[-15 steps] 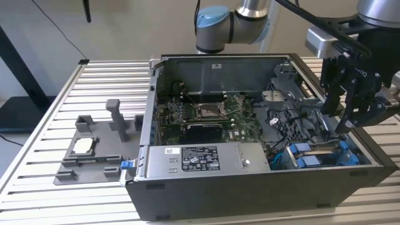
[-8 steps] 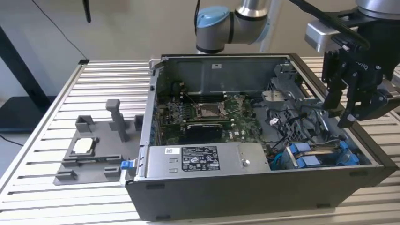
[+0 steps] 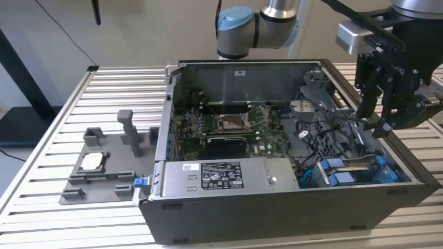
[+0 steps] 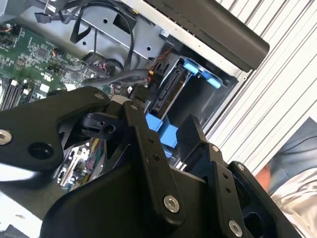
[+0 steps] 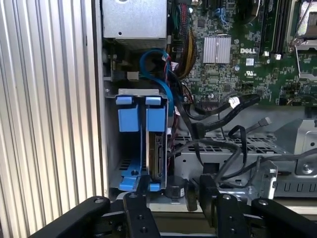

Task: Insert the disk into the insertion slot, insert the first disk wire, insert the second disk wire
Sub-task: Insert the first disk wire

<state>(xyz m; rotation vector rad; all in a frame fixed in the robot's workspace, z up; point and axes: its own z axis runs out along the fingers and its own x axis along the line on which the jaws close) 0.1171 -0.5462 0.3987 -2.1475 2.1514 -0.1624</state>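
Note:
The insertion slot (image 3: pixel 354 171), a grey metal bay with blue rails and tabs, sits in the case's front corner on the exterior view's right. It also appears as the slot (image 5: pixel 132 119) in the first wrist view and the slot (image 4: pixel 198 74) in the second. The disk (image 5: pixel 158 158) sits inside it, connector edge facing the loose cables; the disk (image 4: pixel 167 91) looks seated between the rails. Black disk wires (image 5: pixel 233 103) with free plugs lie over the metal cage beside the bay. My gripper (image 3: pixel 382 122) hangs open above the case's right side, over the cables, holding nothing. Its fingers (image 5: pixel 136 213) stand apart.
The open computer case (image 3: pixel 277 212) rests on a slatted metal table (image 3: pixel 124 88). The motherboard (image 3: pixel 225 127) and power supply (image 3: pixel 215 176) fill the case's left part. A grey fixture (image 3: pixel 104 171) stands at the exterior view's left. A person's sleeve (image 4: pixel 294 173) is beside the table.

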